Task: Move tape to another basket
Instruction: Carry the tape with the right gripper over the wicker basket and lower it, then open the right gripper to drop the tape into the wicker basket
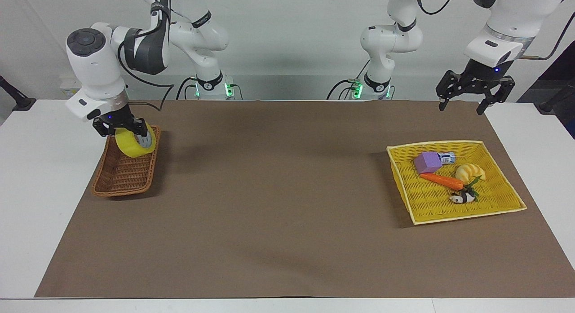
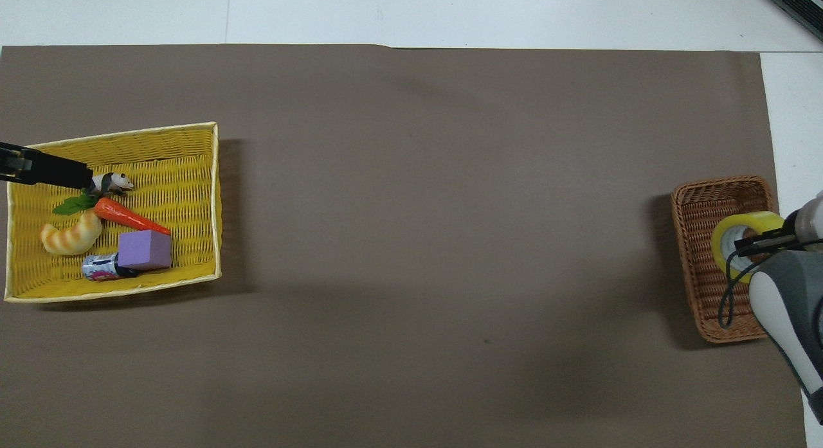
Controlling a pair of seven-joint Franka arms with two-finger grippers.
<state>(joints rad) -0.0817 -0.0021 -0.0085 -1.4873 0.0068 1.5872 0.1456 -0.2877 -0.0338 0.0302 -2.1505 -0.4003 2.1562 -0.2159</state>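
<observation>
The yellow tape roll (image 1: 130, 146) hangs in my right gripper (image 1: 122, 134), which is shut on it. It is over the middle of the brown wicker basket (image 1: 122, 180), about at rim height. I cannot tell whether it touches the basket. In the overhead view the tape (image 2: 725, 237) covers part of the basket (image 2: 697, 210), and my right gripper (image 2: 762, 243) shows over it. My left gripper (image 1: 462, 107) is open and empty. It waits in the air beside the yellow tray basket (image 1: 449, 216), and one finger (image 2: 48, 170) shows in the overhead view.
The yellow tray basket (image 2: 217, 210) at the left arm's end holds a purple block (image 1: 426, 162), a carrot (image 1: 442, 180), a croissant toy (image 1: 469, 171), a panda figure (image 1: 462, 197) and a small can (image 1: 448, 158). A brown mat (image 1: 278, 191) covers the table.
</observation>
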